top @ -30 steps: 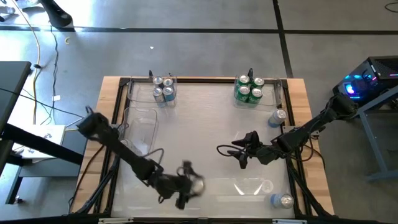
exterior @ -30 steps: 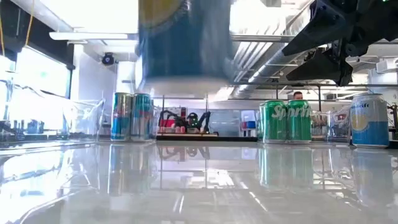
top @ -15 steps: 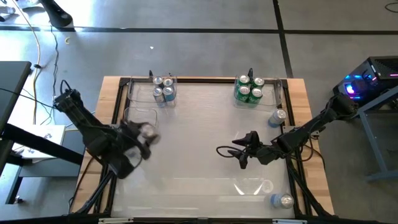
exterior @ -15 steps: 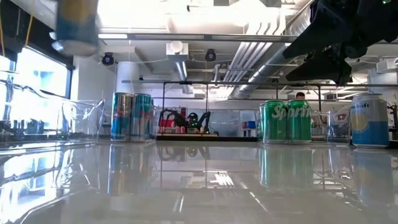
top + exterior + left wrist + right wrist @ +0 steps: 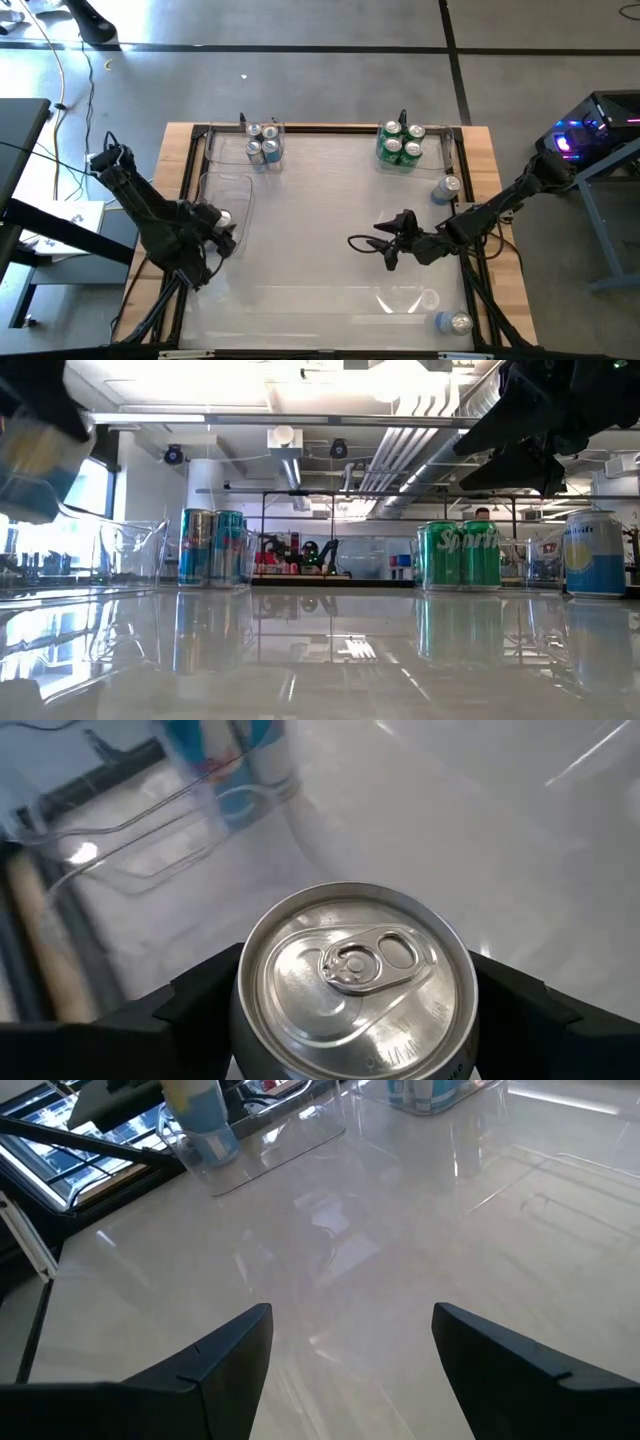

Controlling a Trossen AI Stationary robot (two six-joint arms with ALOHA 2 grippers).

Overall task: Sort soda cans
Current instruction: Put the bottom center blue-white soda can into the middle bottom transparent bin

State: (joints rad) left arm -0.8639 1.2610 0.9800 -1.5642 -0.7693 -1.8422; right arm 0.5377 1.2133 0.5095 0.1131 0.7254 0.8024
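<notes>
Gripping a silver-topped soda can (image 5: 352, 982) at frame left, left gripper (image 5: 219, 228) | right gripper (image 5: 385, 247) waited centre-right, fingers apart, empty.

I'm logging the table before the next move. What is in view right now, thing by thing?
Blue-and-silver cans: four, in the clear tray at the far left.
Green cans: four, in the clear tray at the far right.
Light blue cans: two, one at the right edge, one standing at the near right corner.
Held can: one, silver top, over the left-side clear tray.
Table: one, glossy white, wooden border.
Left gripper: closed on the held can.
Right gripper: open, empty, right of centre.
</notes>
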